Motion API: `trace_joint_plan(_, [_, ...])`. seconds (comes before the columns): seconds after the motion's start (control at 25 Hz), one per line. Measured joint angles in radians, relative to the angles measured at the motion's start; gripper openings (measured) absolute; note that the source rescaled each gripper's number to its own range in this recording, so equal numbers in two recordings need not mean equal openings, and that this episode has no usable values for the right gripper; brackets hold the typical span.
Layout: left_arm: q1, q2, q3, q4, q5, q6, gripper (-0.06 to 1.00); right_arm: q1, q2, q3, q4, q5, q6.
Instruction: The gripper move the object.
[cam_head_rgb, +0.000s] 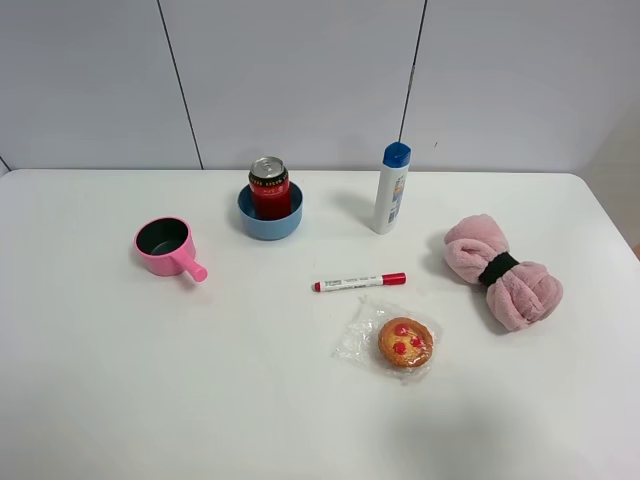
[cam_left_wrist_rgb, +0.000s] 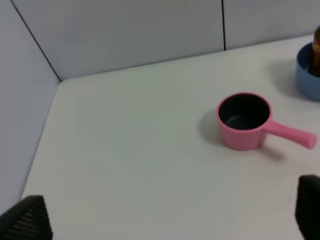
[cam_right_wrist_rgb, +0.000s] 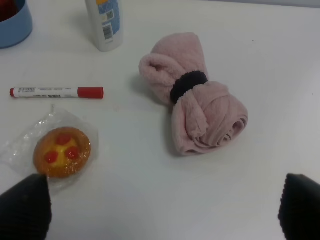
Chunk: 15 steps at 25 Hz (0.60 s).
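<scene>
The red drink can is seen standing upright inside the blue bowl. The left gripper and right gripper are held spread wide, gripping nothing.

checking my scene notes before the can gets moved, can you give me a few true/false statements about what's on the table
1. The red can stands upright inside the blue bowl. True.
2. The pink pot holds the marker. False: the red-capped marker lies on the table, apart from the pot, which looks empty.
3. The left gripper grips the can. False: its jaws are spread with nothing between them.
4. The wrapped tart lies nearer the camera than the marker. True.
5. The pink towel is bound by a black band. True.
6. The white bottle lies on its side. False: it stands upright.
</scene>
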Motion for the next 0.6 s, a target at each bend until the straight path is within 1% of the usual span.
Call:
trace_joint_plan(0.16, [0.000, -0.066, 0.021, -0.006, 0.027, 0.000, 0.99, 0.000, 0.000, 0.000, 0.000, 0.000, 0.000])
trace_joint_plan(0.4, [0.000, -0.144, 0.132, -0.011, 0.039, 0.000, 0.99, 0.000, 0.000, 0.000, 0.000, 0.000, 0.000])
trace_joint_plan(0.6, [0.000, -0.175, 0.166, -0.022, 0.077, -0.004, 0.99, 0.000, 0.000, 0.000, 0.000, 0.000, 0.000])
